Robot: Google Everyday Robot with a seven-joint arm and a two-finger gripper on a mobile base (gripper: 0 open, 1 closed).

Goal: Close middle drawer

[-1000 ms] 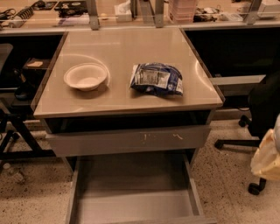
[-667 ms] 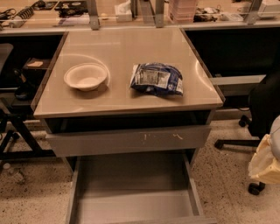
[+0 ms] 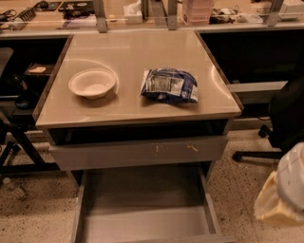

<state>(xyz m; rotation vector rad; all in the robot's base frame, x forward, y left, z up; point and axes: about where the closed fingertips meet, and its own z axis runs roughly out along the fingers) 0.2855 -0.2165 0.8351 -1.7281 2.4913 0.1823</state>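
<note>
The wide grey metal middle drawer (image 3: 142,211) stands pulled far out from the foot of the beige-topped grey table (image 3: 133,111). Its long shallow tray is open to view, and its plain flat front reaches the near edge of the view. Nothing lies in the part of the tray that shows.

The robot's gripper (image 3: 281,201) is the pale rounded white and yellowish shape low at the table's right side. It sits over the speckled floor (image 3: 38,213), apart from the drawer and touching nothing on the table. I cannot tell whether it is spread or pressed together.

Above the open tray, just under the table's top, sits a taller grey drawer front with pale scratch marks (image 3: 137,153). A dark gap runs between it and the top.

On the table's top, a round white paper bowl (image 3: 92,83) rests upright towards the left. A crinkled blue and silver snack bag (image 3: 169,86) lies flat towards the right, apart from the bowl.

To the table's right stands a black wheeled office chair (image 3: 285,116). Behind the table's far edge runs a long counter crowded with small clutter (image 3: 142,12).
</note>
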